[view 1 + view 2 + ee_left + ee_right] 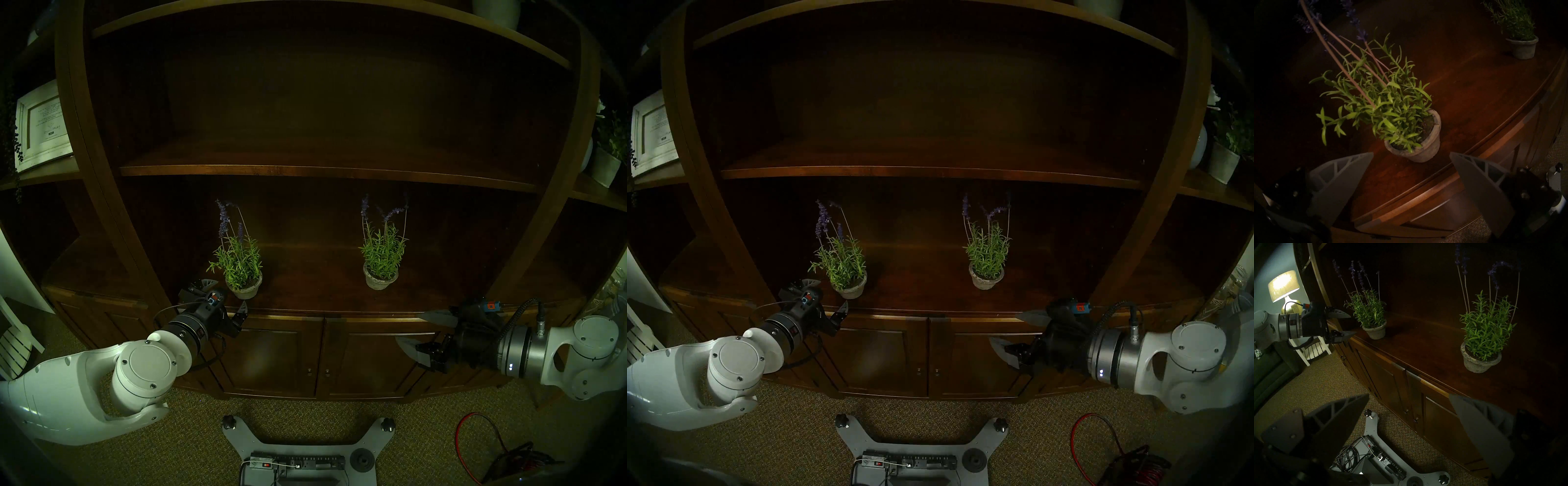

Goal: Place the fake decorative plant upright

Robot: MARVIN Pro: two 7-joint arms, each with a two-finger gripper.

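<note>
Two fake lavender plants in grey pots stand upright on the dark wooden counter (pixel 312 295). The left plant (pixel 245 288) (pixel 849 288) (pixel 1417 152) (pixel 1375 331) sits near the counter's front edge. My left gripper (pixel 230 294) (pixel 833 293) (pixel 1411 152) (pixel 1353 325) is open and empty, just in front and left of its pot, not touching it. The right plant (pixel 380 280) (pixel 986 280) (pixel 1522 49) (pixel 1480 361) stands further back. My right gripper (pixel 408 326) (pixel 1003 327) (pixel 1409 394) is open and empty, in front of the counter edge, below and right of that plant.
A shelf board (pixel 305 171) hangs just above the flower tips. Cabinet doors (pixel 281 356) are shut below the counter. A framed picture (pixel 40 125) and a white-potted plant (pixel 607 163) fill the side shelves. A lit lamp (pixel 1283 285) stands left. A red cable (pixel 475 441) lies on the carpet.
</note>
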